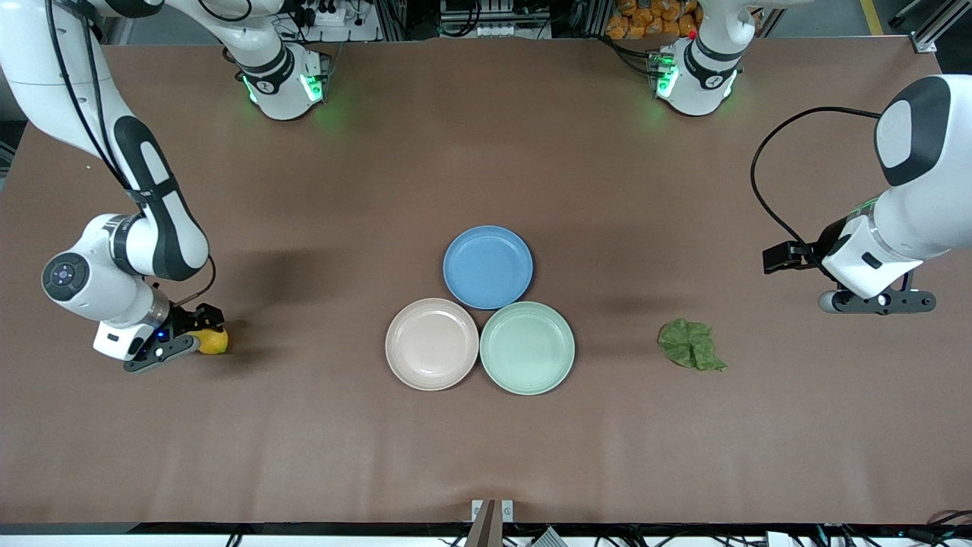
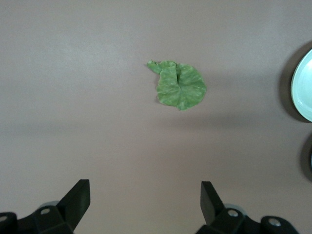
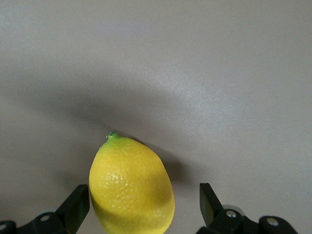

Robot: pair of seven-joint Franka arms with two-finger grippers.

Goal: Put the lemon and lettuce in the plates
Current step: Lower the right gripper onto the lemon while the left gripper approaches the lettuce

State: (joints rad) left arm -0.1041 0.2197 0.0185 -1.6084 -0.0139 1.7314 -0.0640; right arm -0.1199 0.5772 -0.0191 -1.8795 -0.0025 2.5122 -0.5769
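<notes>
Right gripper (image 1: 199, 340) sits low at the lemon (image 1: 213, 342), near the right arm's end; lettuce (image 1: 689, 345) lies near the mint plate (image 1: 527, 348), left gripper (image 1: 879, 301) over bare table

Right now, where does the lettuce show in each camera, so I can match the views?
Front view: lettuce on the table toward the left arm's end, beside the green plate.
Left wrist view: lettuce above centre, ahead of the open left hand.
Right wrist view: not in it.
Shared landmark: the green plate.
</notes>
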